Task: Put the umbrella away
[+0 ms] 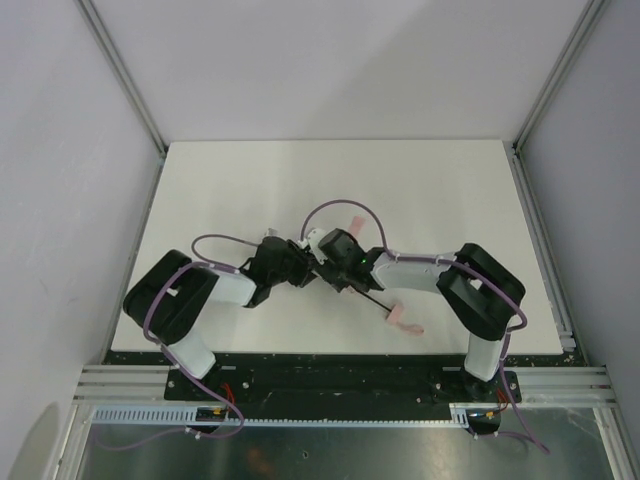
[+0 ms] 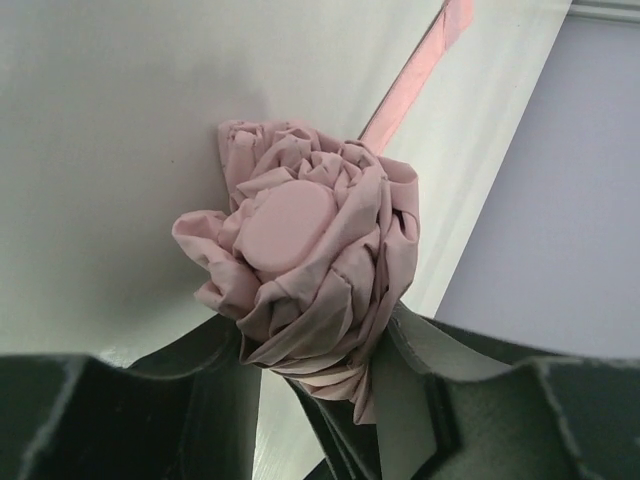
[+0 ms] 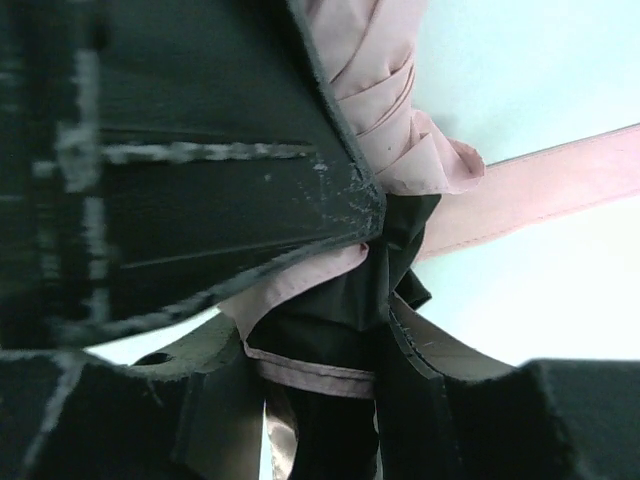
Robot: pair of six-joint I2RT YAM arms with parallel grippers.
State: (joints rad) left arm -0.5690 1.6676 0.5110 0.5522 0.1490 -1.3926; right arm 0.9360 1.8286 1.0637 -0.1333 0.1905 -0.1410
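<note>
Your left gripper (image 2: 316, 338) clamped the umbrella (image 2: 298, 222), pink fabric crumpled into a rosette. Your right gripper (image 3: 320, 372) pinched its dark folds.

I count one umbrella (image 2: 300, 240), with one black shaft (image 1: 368, 299), one pink handle (image 1: 402, 320) and two pink straps (image 3: 560, 185). I have two arms, the left arm (image 1: 195, 295) and the right arm (image 1: 450, 280), and two end effectors, the left end effector (image 2: 315, 340) and the right end effector (image 3: 310, 365). There is one white surface (image 1: 300, 180).
</note>
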